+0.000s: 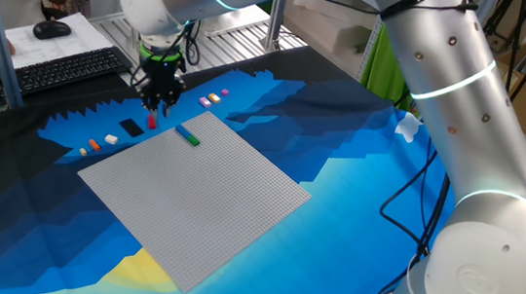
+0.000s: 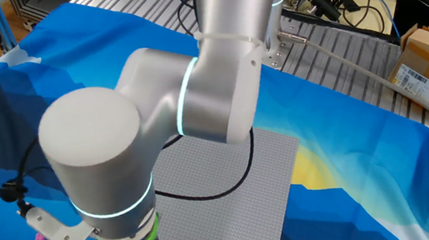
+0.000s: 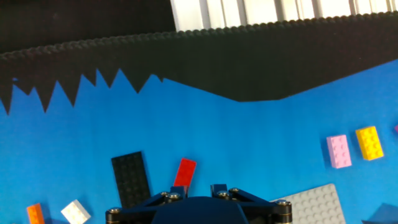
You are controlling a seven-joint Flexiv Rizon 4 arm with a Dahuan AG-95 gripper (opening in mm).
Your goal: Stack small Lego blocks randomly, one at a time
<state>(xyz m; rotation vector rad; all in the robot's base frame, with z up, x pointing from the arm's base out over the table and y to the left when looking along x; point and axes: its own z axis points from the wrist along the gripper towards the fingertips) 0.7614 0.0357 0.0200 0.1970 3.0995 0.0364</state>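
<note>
My gripper hangs just above the blue cloth, behind the grey baseplate. A small red Lego block lies on the cloth right below and in front of it. In the hand view the red block sits just ahead of the left fingertip, and my gripper stands narrowly open with nothing between its fingers. A green block rests on the far edge of the baseplate. Pink and yellow blocks lie to the right, orange and white blocks to the left.
A flat black plate lies beside the red block. A keyboard and mouse sit behind the cloth. The arm's big body hides most of the table in the other fixed view. A cable trails at the right.
</note>
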